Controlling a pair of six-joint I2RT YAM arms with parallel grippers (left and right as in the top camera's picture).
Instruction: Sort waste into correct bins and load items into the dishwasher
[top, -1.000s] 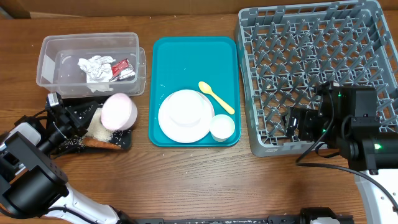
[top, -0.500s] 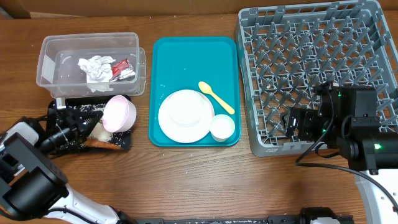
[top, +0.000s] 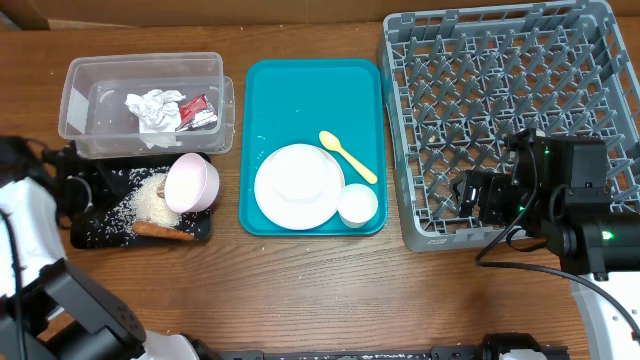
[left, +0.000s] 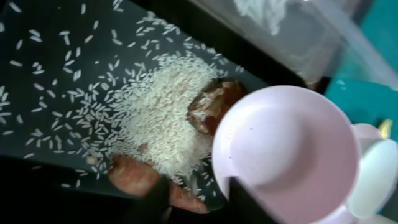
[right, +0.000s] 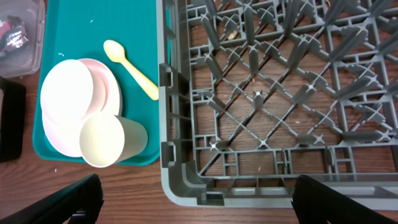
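**Overhead view.** The clear tub (top: 145, 70) stood at the far left corner of the bench. It held the crumpled napkin (top: 154, 108) and, touching it on the right, the red wrapper (top: 197, 110). Just nearer lay the black tray (top: 95, 232), its long axis parallel to the near edge. It carried a heap of rice (top: 150, 200) and a brown lump (top: 160, 230) lying lengthwise along its near rim. A pale bowl (top: 191, 183) lay tipped at the tray's right end, mouth facing left. On the teal tray (top: 310, 95), mid-bench, sat the plate (top: 298, 186) and, touching it, the cup (top: 357, 204). The spoon (top: 347, 156) lay diagonally, scoop toward the far left. The dish rack (top: 500, 90) filled the far right corner. The left arm (top: 25, 200) was cut off by the left edge, and its fingers were lost against the dark tray. The right arm (top: 565, 195) hid the rack's near right part.

**Left wrist view.** The left gripper (left: 196, 202) stood with its fingers apart, holding nothing, above the rice and beside the bowl's rim. A second lump (left: 214, 111) was partly hidden behind the bowl.

**Right wrist view.** The right gripper (right: 196, 186) was spread wide above the rack's near left corner. Only the fingertips were in frame. A pinkish edge behind the plate could not be identified.
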